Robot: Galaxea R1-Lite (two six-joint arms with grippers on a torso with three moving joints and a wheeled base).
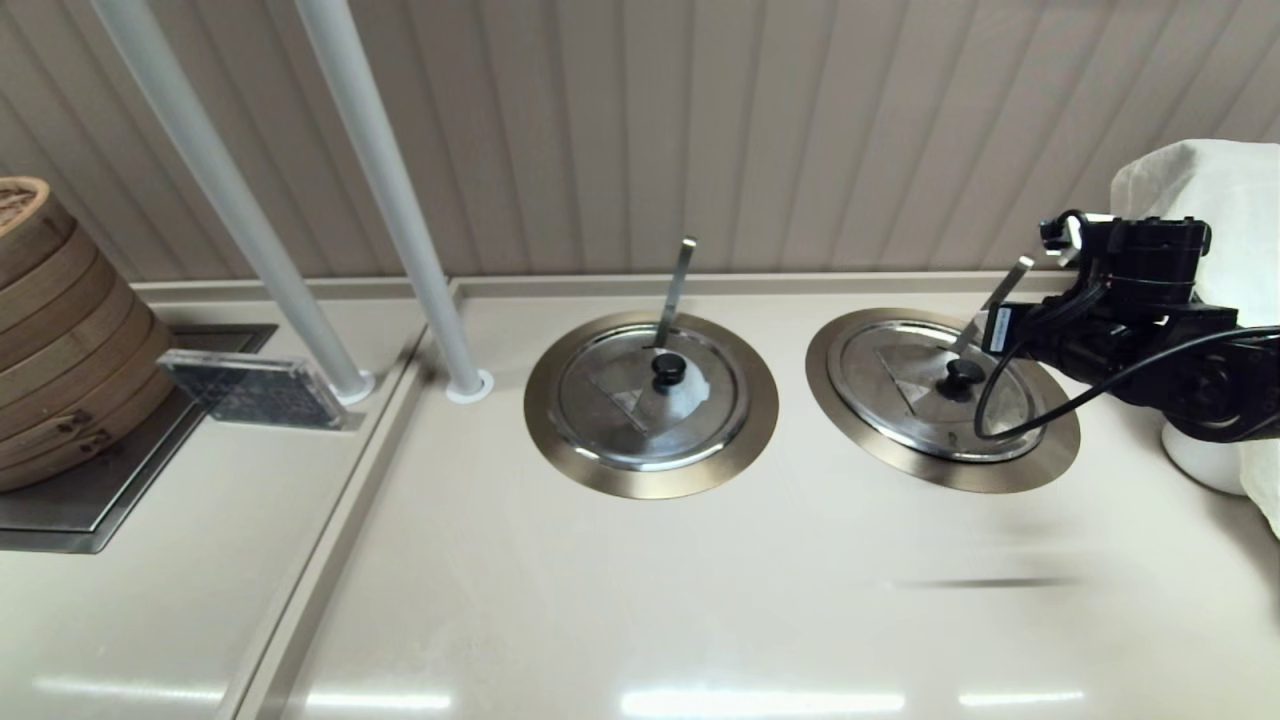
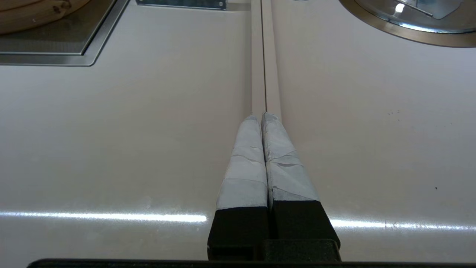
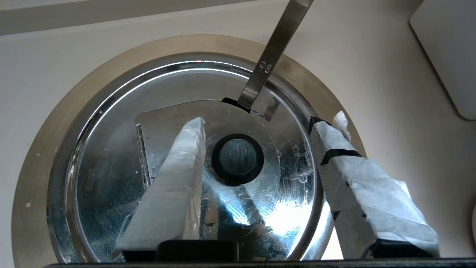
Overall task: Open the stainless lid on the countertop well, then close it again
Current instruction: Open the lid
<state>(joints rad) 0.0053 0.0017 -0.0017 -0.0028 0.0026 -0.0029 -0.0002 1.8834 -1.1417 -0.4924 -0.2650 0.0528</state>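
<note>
The stainless lid [image 1: 915, 385] lies flat and closed on the countertop well, whose bronze-grey ring [image 1: 1000, 478] shows all round it. It has a small black knob [image 1: 965, 375] and a slanted steel utensil handle [image 1: 1003, 293] poking through by the flap. In the right wrist view my right gripper [image 3: 259, 123] hovers over the lid [image 3: 111, 178], open. One taped finger [image 3: 178, 175] stands beside the knob [image 3: 238, 159]; the other [image 3: 357, 175] is out over the lid's rim. Neither touches the knob. My left gripper [image 2: 260, 116] is shut on nothing, low over bare counter, away from both wells.
A twin lid [image 1: 620, 400] with a whitish patch and a near-upright handle sits left of the task lid. Two white poles [image 1: 400, 200] rise further left, then a clear box [image 1: 255, 390] and stacked bamboo steamers [image 1: 60, 340]. A white cloth [image 1: 1210, 190] and white pot [image 1: 1200, 462] crowd the right arm.
</note>
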